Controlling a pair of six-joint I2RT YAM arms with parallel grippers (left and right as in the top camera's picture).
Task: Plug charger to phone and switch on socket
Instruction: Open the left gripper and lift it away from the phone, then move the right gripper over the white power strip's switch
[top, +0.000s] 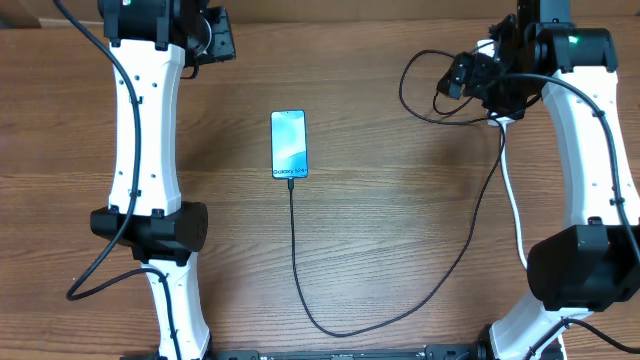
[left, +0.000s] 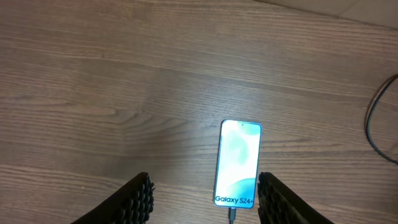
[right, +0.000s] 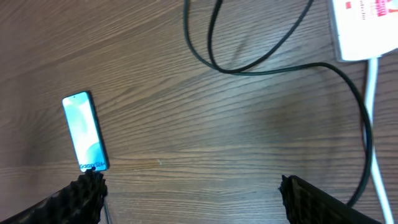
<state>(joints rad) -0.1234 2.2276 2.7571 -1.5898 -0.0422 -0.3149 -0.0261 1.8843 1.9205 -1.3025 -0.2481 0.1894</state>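
Note:
The phone (top: 289, 144) lies flat mid-table, teal screen lit, "Galaxy S24" text at its near edge. The charger cable (top: 294, 260) runs from the phone's bottom edge, loops along the front and rises to the right, toward the socket. Its tip sits in the phone in the left wrist view (left: 232, 214). The phone shows there (left: 237, 163) and in the right wrist view (right: 84, 132). The white socket (right: 364, 28) with red switches is at the top right; in the overhead view it is mostly hidden under my right arm (top: 500, 85). My left gripper (left: 205, 199) is open. My right gripper (right: 189, 199) is open.
The white socket cord (top: 512, 200) runs down the right side beside the right arm's base. A loop of black cable (top: 425, 85) lies left of the socket. The tabletop is brown wood.

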